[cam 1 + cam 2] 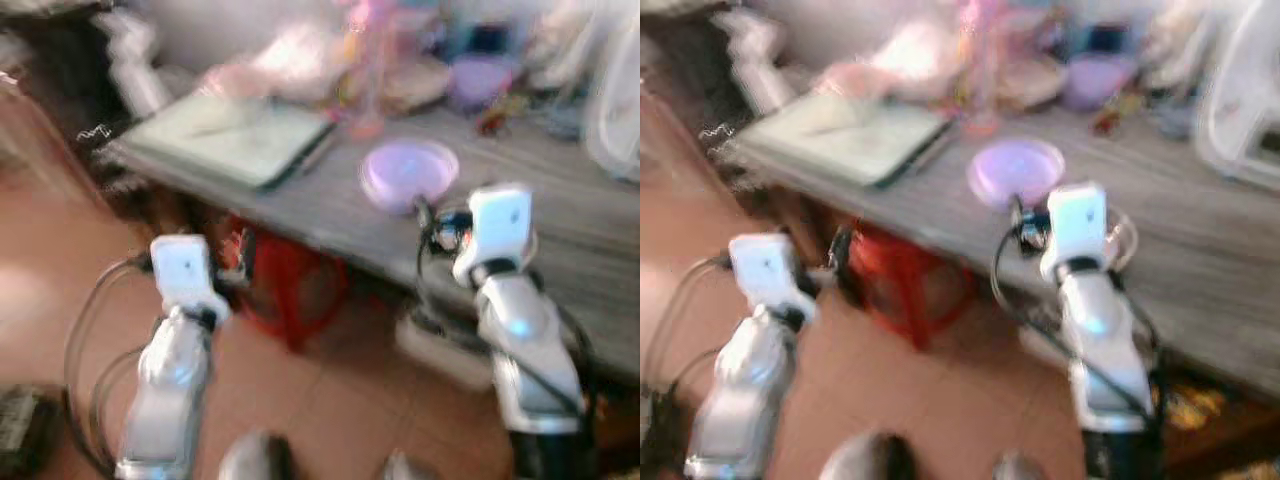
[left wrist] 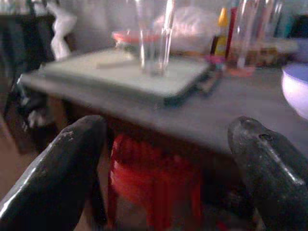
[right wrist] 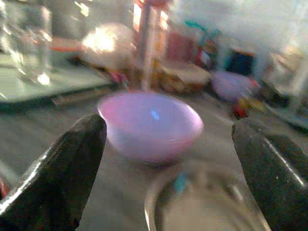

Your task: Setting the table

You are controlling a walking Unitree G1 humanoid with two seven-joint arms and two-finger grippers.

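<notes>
My two head eyes look forward and down on the table (image 1: 560, 240); both share the pink bowl (image 1: 408, 172) at 12 o'clock. My left wrist camera looks low at the table edge, my right one close at the bowl.

1. I could read no text, number or sign anywhere; the head views were blurred throughout.
2. The bottles (image 2: 222, 31) at the back of the table (image 1: 560, 215) carried coloured labels, but no letters on them came out for me.
3. The red stool (image 2: 154, 185) under the table showed no marking that I could read.
4. The pale tray (image 1: 235, 135) and the purple bowl (image 3: 150, 125) bore no print that I could make out.
</notes>
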